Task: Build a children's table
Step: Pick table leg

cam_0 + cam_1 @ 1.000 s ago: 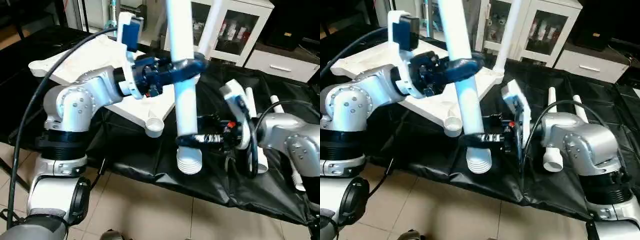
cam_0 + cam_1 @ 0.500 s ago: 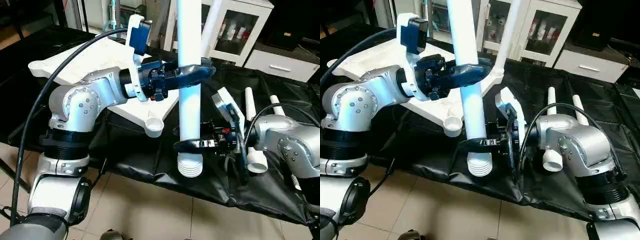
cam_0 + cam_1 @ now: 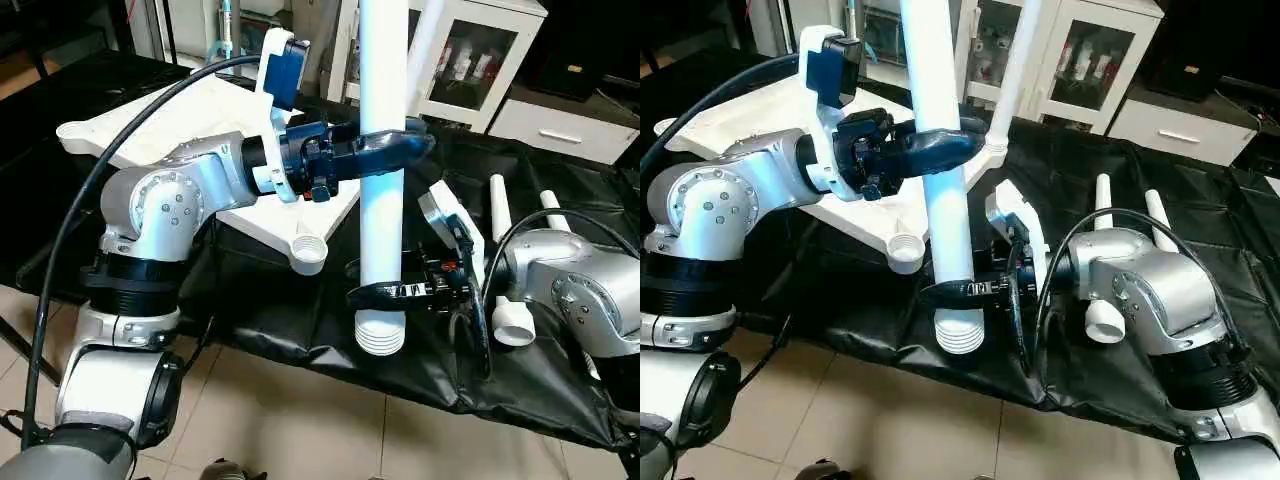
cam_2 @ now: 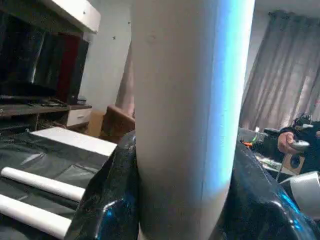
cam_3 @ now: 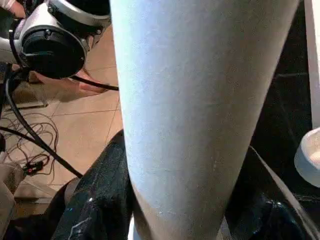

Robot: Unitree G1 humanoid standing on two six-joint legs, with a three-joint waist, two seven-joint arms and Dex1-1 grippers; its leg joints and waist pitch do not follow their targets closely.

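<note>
A long white tube leg (image 3: 383,180) stands upright above the table's front edge, its ribbed threaded end (image 3: 381,335) pointing down. My left gripper (image 3: 385,148) is shut around its middle. My right gripper (image 3: 378,294) is shut around it just above the threads. The white table top (image 3: 180,130) lies underside up at the back left on the black cloth, with a threaded corner socket (image 3: 307,253) near the front. Another leg (image 3: 428,40) stands upright on its far corner. Both wrist views show the held leg (image 4: 187,115) (image 5: 195,100) between the fingers.
Two loose white legs (image 3: 500,260) (image 3: 555,215) lie on the black-cloth work table (image 3: 300,320) behind my right arm. White cabinets (image 3: 470,60) stand behind the table. Tiled floor (image 3: 280,420) lies below the front edge. A person's hand holding a controller (image 4: 295,142) shows far off.
The held leg has swung from tilted to upright and shifted slightly right. My right gripper has closed around its lower end.
</note>
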